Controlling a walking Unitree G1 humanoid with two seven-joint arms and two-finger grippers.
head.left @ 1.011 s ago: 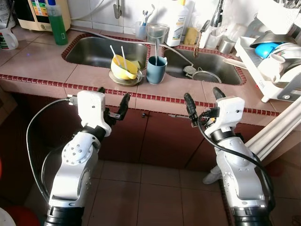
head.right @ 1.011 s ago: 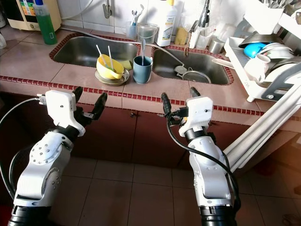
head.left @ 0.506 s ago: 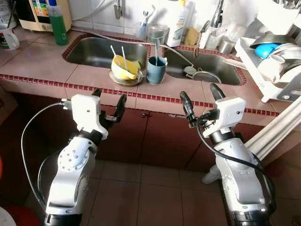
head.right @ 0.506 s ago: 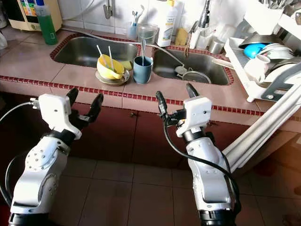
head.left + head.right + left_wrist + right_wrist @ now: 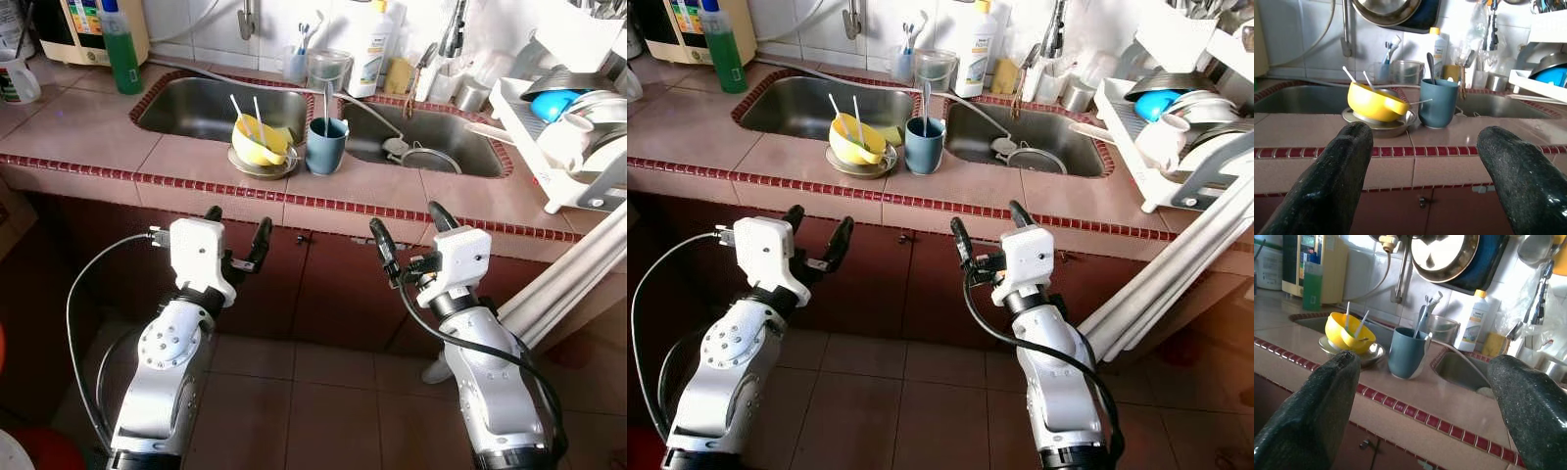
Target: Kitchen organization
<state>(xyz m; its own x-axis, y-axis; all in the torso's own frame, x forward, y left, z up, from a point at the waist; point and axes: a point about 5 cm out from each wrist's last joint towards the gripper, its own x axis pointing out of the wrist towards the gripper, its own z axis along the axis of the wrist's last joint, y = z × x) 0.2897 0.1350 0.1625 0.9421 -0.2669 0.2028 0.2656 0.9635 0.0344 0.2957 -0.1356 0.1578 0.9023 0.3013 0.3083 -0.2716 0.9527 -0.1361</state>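
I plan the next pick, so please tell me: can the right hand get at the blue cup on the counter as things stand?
Probably yes. The right hand is open, above counter height, and nothing stands between it and the blue cup; it must move forward first.

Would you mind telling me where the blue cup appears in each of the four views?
Left eye view: blue cup on the divider between the sinks.
Right eye view: upper centre.
Left wrist view: centre.
Right wrist view: centre.
Shared landmark: yellow bowl on a metal plate beside it.
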